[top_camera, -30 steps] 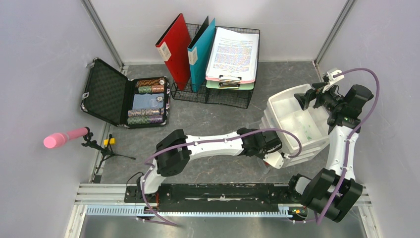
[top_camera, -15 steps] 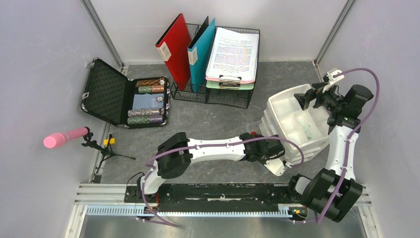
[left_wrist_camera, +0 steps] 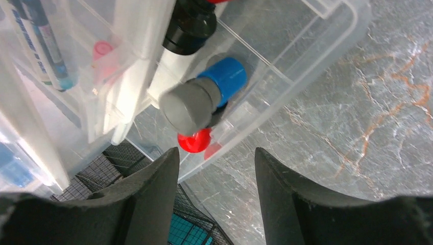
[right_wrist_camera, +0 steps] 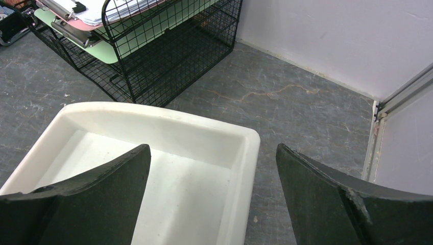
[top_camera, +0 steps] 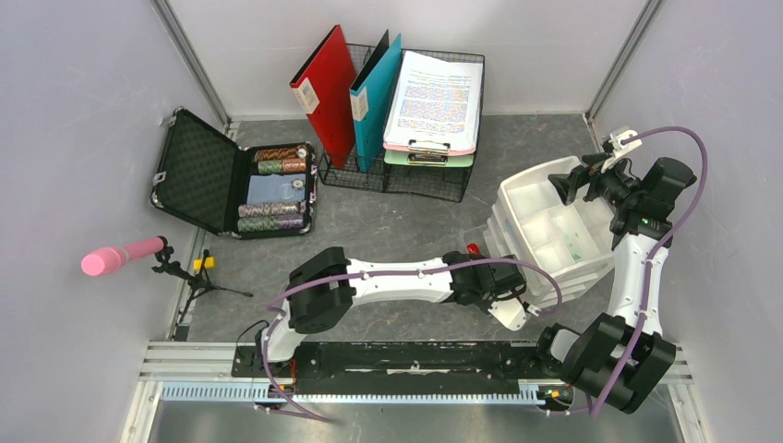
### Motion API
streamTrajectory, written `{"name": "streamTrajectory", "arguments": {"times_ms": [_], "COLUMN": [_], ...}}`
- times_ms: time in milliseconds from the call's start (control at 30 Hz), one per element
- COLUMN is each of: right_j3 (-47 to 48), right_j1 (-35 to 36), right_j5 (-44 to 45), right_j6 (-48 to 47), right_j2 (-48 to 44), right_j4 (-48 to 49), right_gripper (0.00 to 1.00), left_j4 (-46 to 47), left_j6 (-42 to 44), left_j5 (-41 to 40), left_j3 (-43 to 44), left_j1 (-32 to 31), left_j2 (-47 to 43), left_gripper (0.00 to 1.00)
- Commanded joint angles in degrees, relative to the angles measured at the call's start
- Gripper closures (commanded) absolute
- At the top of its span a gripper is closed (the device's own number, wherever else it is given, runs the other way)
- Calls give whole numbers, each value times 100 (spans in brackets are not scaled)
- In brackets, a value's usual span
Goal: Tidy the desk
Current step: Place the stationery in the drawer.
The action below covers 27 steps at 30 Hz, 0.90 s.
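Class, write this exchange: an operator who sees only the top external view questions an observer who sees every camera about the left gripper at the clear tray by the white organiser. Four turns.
Operator: Is it gripping anything there?
Observer: No. The left gripper is open and empty, close by the clear tray's rim.
Operator: What lies inside?
Observer: Short, thick bottle-like things; one has a grey cap, with a blue cap right beside it.
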Motion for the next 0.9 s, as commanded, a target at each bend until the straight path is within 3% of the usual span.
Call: {"name": "streamTrajectory", "arguments": {"times_ms": [0,200,467,633,867], "right_j3": [-499,-499,-490,-490,-499], "right_j1": [-23,-22,-36,-45,-53], "right_j5": [214,205,187,196,219], "right_j6": [15,17,17,9,12], "right_j2": [381,394,379,374,392], "right_j4": [-1396,-1396,-1395,-1405,-1397], "right_gripper": [2,2,2,2,2], "left_j4": [282,98,-142,563,1482], "left_j6": [-156,-712,-2509,-3895,-4834], "left_j5": [-77,506,2828,3779,4028], "left_j3": [-283,-269,-64,-357,-679], "left_j1": [-52,68,793,1188,1409], "left_j2": [-669,-847,-858,-874,-861], "left_gripper": [36,30,22,20,19]}}
